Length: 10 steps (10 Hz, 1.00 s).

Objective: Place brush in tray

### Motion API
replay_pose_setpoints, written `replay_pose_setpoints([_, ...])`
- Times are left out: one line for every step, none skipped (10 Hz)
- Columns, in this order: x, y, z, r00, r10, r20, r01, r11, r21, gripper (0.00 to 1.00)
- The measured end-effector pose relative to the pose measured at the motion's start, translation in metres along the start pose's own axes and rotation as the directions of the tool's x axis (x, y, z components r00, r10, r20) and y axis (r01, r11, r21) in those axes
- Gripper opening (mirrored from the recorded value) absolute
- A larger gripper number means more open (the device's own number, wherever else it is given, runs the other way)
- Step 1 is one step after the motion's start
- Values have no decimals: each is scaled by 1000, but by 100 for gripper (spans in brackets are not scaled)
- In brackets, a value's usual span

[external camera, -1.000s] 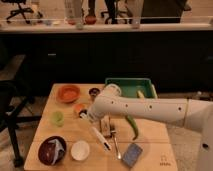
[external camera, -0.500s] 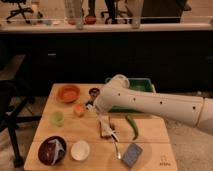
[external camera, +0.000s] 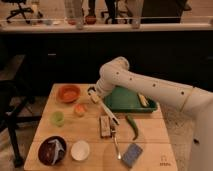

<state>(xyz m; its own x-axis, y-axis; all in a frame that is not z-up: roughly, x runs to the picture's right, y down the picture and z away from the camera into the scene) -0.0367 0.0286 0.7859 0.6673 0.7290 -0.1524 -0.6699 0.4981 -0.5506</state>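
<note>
**Brush lifted, tray next**

The gripper point(external camera: 94, 95) has come up from low over the middle of the table point(external camera: 150, 132), where it was a second ago. It now hangs above the table's far side, just left of the tray point(external camera: 125, 97). Its fingers are partly closed, and they seem to pinch one end of the brush point(external camera: 107, 112), though the contact itself is hard to make out. The brush slants down and to the right from the gripper. Its lower end is just above the brown block point(external camera: 105, 126) and appears clear of the table.

So the pick looks done. The brush is in the air beside the tray's left wall and not yet inside. What is left is probably a short carry to the right and a release.

No brand or label is readable. A small mark point(external camera: 162, 161) at the table's near right corner is too faint to read.
</note>
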Motion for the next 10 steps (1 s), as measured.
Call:
replay_pose_setpoints([-14, -11, 0, 1000, -12, -3, 12, 1000, -9, 19])
replay_pose_setpoints([-20, -16, 0, 1000, -19, -5, 19, 1000, -12, 19])
replay_pose_setpoints([-24, -21, -1, 1000, -23, -7, 23, 1000, -14, 19])
replay_pose_setpoints([-25, -23, -1, 1000, -23, -7, 23, 1000, -15, 19])
replay_pose_setpoints([-25, -23, -1, 1000, -23, -7, 23, 1000, -15, 19])
replay_pose_setpoints([-25, -23, -1, 1000, -23, -7, 23, 1000, -15, 19])
replay_pose_setpoints([-25, -23, -1, 1000, -23, -7, 23, 1000, -15, 19])
replay_pose_setpoints([-25, -23, -1, 1000, -23, -7, 23, 1000, -15, 19])
replay_pose_setpoints([-25, -23, -1, 1000, -23, -7, 23, 1000, -15, 19])
replay_pose_setpoints([-23, -24, 0, 1000, -25, -13, 25, 1000, -11, 19])
